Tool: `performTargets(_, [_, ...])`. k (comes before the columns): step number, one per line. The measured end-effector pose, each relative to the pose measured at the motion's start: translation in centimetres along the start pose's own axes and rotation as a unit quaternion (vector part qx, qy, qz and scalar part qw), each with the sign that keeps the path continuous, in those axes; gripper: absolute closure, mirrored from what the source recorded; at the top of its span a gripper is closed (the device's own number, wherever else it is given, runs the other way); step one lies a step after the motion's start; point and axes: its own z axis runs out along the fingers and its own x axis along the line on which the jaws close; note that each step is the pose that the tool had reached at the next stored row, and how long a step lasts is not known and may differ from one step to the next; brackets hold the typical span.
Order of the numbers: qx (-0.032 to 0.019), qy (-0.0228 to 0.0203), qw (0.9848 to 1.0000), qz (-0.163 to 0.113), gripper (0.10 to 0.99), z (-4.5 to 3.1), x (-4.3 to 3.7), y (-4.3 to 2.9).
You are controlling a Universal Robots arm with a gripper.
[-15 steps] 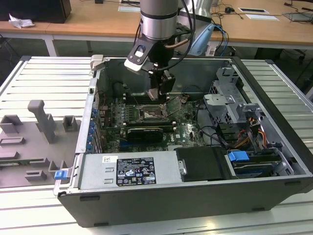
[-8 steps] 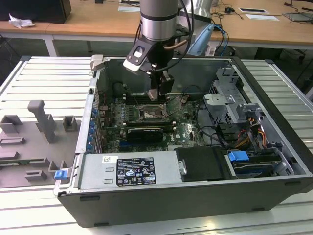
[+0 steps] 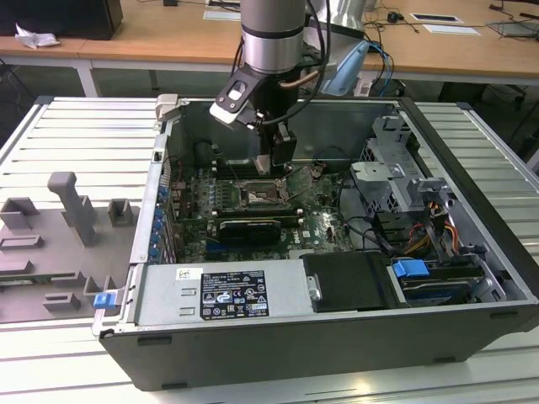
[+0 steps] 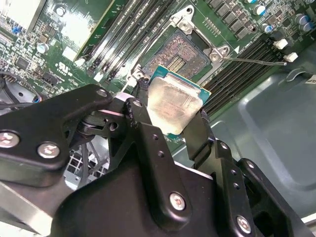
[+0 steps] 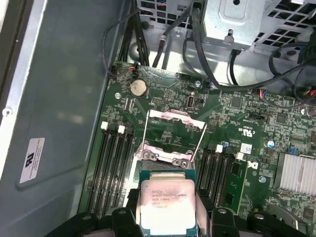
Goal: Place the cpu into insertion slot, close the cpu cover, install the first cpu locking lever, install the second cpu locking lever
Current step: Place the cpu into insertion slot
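"One thing in your grip, then?"

"One, yes. My pincer (image 4: 173, 107) is clamped on the cpu (image 4: 174, 101), with a finger (image 4: 197, 136) on each of two opposite edges. That leaves its flat face and its underside clear, which I judge suits setting it down."

"Where is it from the insertion slot?"

"Above the insertion slot (image 4: 182, 52) and apart from it, not seated. In the second wrist view the slot's pin grid lies bare just past the chip's edge."

"Why is the slot bare?"

"The cpu cover (image 5: 175, 129) is swung open, back from the slot on its hinge side. A thin locking lever (image 4: 252, 61) stands free beside the slot. Both need to be out of the way for the chip to go in, I reckon."

"How does the chip look?"

"Small and square. It has a pale silvery-beige metal lid with dull smudges and faint print, and a green board rim peeks out around it. In the exterior view I hang inside the open computer case (image 3: 337, 337), over the slot."
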Motion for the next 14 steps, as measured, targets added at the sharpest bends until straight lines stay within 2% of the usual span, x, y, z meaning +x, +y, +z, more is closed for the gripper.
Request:
performTargets(6, [-0.0004,-0.0018,0.9998,0.022,0.557,0.30,0.02,-0.02])
performTargets(9, [-0.0008,-0.0034,0.9992,0.041,0.557,0.49,0.02,-0.03])
performTargets(12, [-0.0012,-0.0048,0.9983,0.058,0.557,0.65,0.02,-0.06])
performTargets(14, [-0.0016,-0.0063,0.9969,0.078,0.557,0.82,0.02,-0.09])
